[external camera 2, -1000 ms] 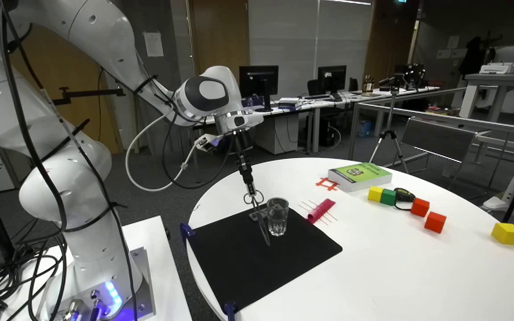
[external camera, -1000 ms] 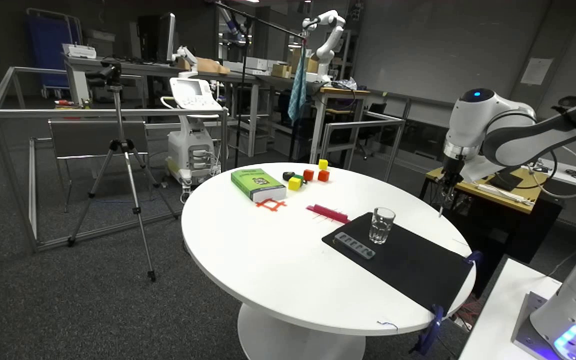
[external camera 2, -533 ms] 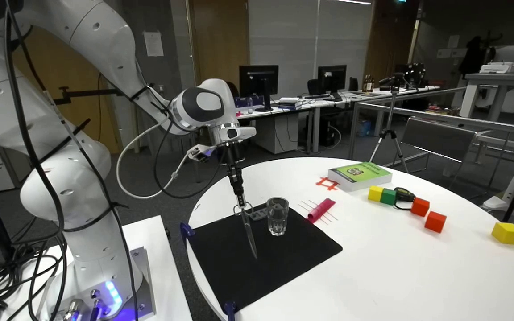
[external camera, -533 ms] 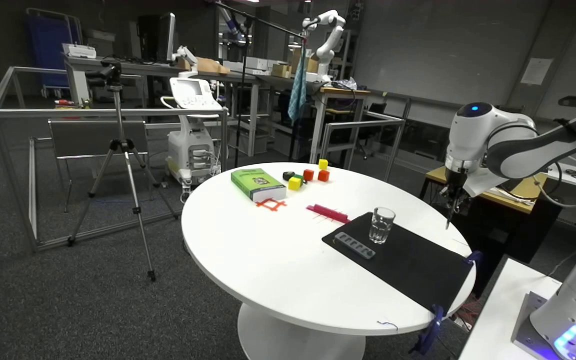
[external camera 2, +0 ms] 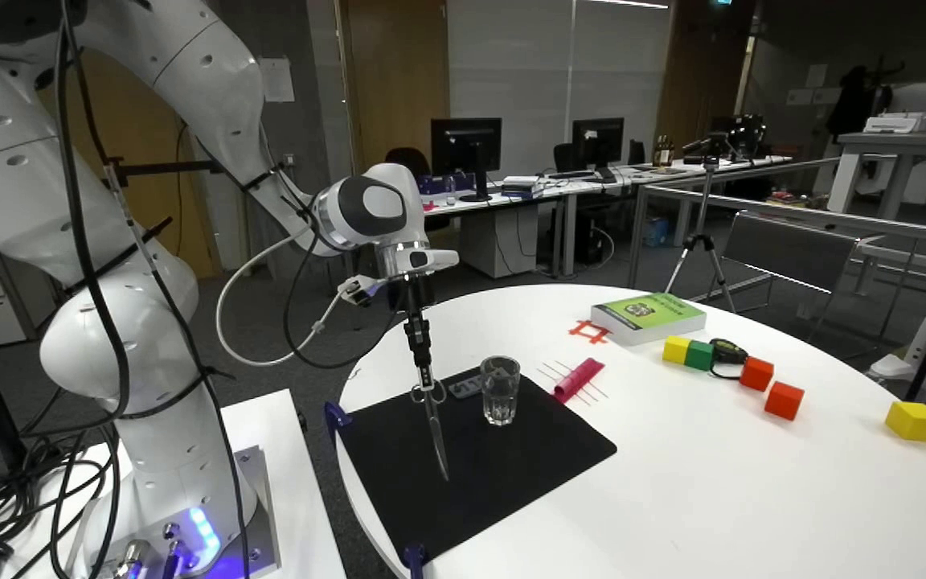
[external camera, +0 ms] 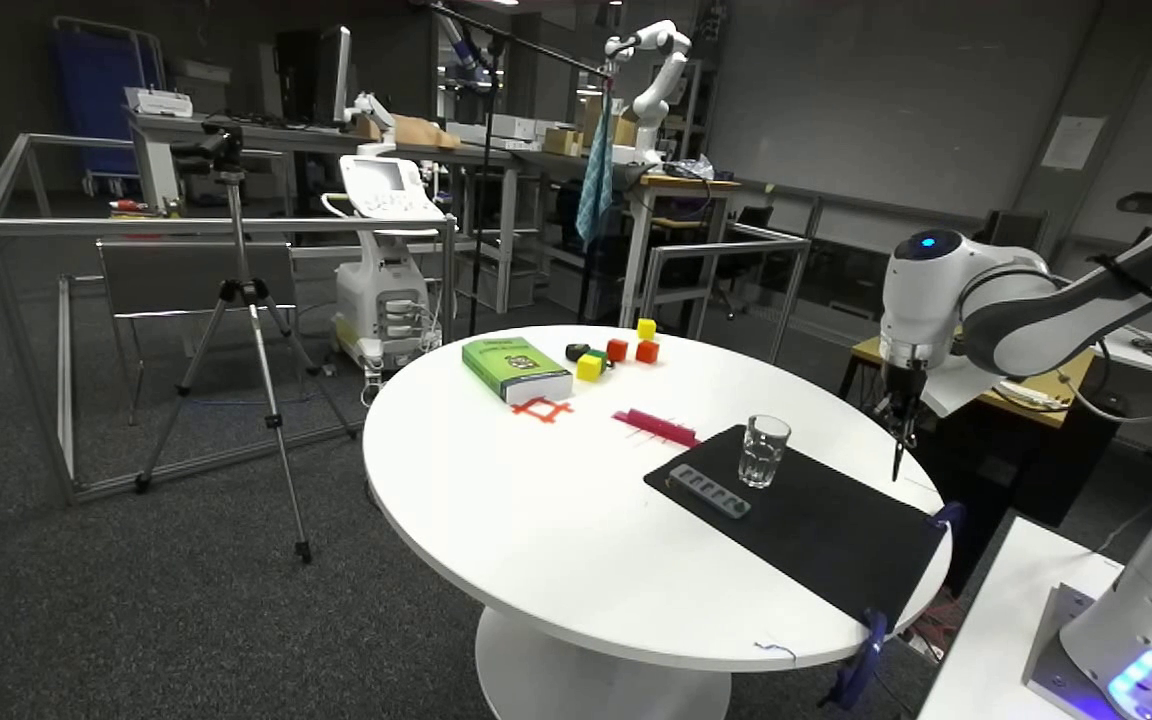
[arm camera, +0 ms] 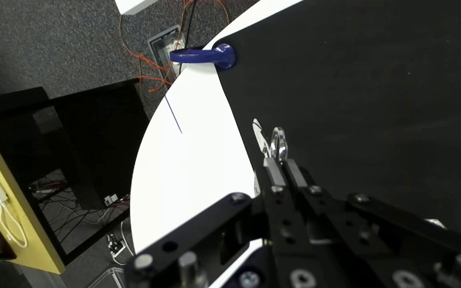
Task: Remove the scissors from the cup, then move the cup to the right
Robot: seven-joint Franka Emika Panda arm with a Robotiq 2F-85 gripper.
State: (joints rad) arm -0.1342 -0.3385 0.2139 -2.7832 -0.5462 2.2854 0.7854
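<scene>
Our gripper, a set of black links with round bolt heads, has its narrow grey pads pinched on the metal scissors at the handle end. We see their rounded loops glint at the pads, and below, in an exterior view, the blades lie together as one long, tapering, silvery point, tilted slightly and hanging in the air. They are out of the cup and apart from it. The cup itself, a clear, straight-sided tumbler with facets round its lower wall, stands upright on the dull black mat. Just beside it lies a slim grey bar with a row of darker squares. We find the mat thin and flat, laid on the smooth, round white table, with glossy blue clamps curling over two of its corners at the rim. Farther across sit a magenta strip with thin sticks showing at its sides, a thick book with a green cover, and small sharp-edged cubes in yellow, red and green.
</scene>
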